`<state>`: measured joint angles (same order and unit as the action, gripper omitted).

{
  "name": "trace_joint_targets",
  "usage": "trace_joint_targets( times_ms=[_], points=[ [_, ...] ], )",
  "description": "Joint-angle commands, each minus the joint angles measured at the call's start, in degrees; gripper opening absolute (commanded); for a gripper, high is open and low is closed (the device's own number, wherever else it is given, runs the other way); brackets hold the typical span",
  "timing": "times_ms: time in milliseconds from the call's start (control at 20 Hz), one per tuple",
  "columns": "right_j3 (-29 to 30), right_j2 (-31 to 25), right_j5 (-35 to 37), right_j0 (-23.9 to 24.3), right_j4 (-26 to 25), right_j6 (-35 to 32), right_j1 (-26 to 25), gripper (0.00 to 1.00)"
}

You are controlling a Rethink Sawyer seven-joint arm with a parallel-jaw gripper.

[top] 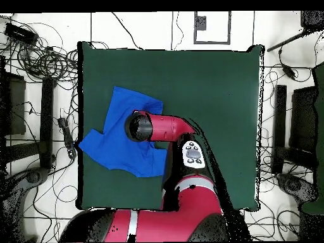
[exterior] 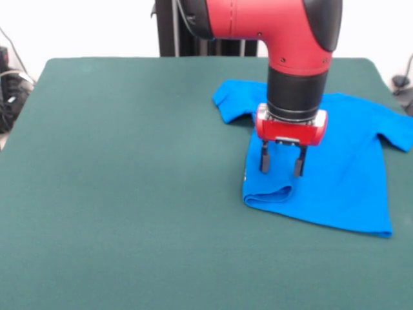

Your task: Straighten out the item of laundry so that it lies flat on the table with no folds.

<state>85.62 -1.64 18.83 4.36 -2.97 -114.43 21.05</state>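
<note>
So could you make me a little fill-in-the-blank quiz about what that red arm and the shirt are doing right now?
1. The T-shirt lying on the table is coloured ____.
2. The gripper hangs directly above the shirt with its two fingers ____, holding nothing.
3. In the front view, the shirt's bottom corner below the gripper is ____ over rather than flat.
4. The cloth covering the table is dark ____.

Missing words: blue; open; folded; green

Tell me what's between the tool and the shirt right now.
Nothing. In the front view the open tool hangs just above the blue shirt, near its folded-over corner; whether the tips touch is unclear.
</note>
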Motion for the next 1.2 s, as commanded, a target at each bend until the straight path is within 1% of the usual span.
trace_joint_targets(
  times_ms=[50, 450, 500, 750, 1000, 1200],
  points=[
    [-1.07, -5.74, 3.83, -0.07, -2.67, 1.02, -1.46, 1.00],
    [-1.13, -6.14, 4.03, 0.66, -3.31, 1.51, -1.41, 1.00],
    [-1.49, -6.23, 4.59, 0.77, -3.57, 1.20, -1.46, 0.00],
    [-1.97, -4.62, 6.06, -1.02, -3.69, 0.09, -0.95, 0.00],
    [-1.35, -4.09, 6.15, -1.71, -3.15, -1.16, -0.46, 0.00],
    [-0.81, -4.19, 7.14, -1.66, -3.16, -0.75, 0.74, 0.00]
  ],
)
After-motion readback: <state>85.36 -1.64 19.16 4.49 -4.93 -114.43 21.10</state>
